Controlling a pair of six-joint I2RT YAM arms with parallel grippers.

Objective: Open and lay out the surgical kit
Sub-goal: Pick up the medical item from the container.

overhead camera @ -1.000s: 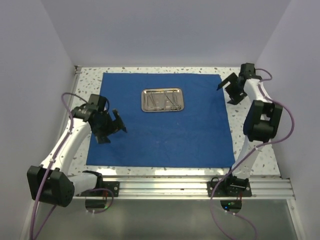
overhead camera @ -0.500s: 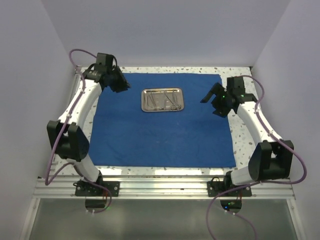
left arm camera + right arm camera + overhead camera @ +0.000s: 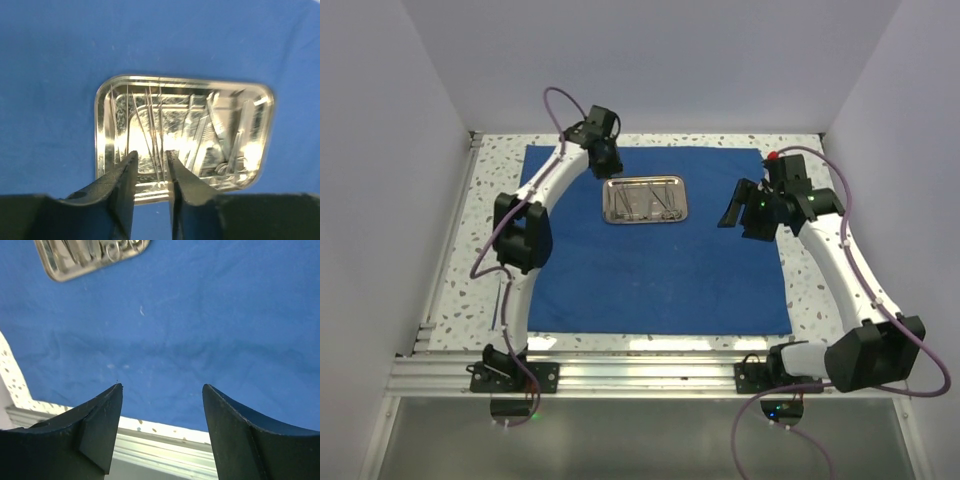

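The royal-blue cloth (image 3: 650, 270) lies spread flat on the table. The steel tray (image 3: 645, 180) sits on its far middle and holds several thin silver instruments (image 3: 655, 203). My left gripper (image 3: 607, 165) hangs at the tray's far-left corner. In the left wrist view the left gripper (image 3: 151, 155) has a narrow gap between its jaws, over the tray's rim (image 3: 101, 130) and the instruments (image 3: 200, 135). I see nothing held. My right gripper (image 3: 730, 215) is partly open over the cloth to the right of the tray. In the right wrist view the gripper (image 3: 162, 387) is empty above the cloth (image 3: 200, 315).
The speckled tabletop (image 3: 490, 230) shows round the cloth. An aluminium rail (image 3: 650, 370) runs along the near edge and also shows in the right wrist view (image 3: 165, 450). Plain walls close in the left, right and back sides.
My left arm has swung from the cloth's left side round to the far edge and the tray. My right gripper has moved from the far right corner in over the cloth.
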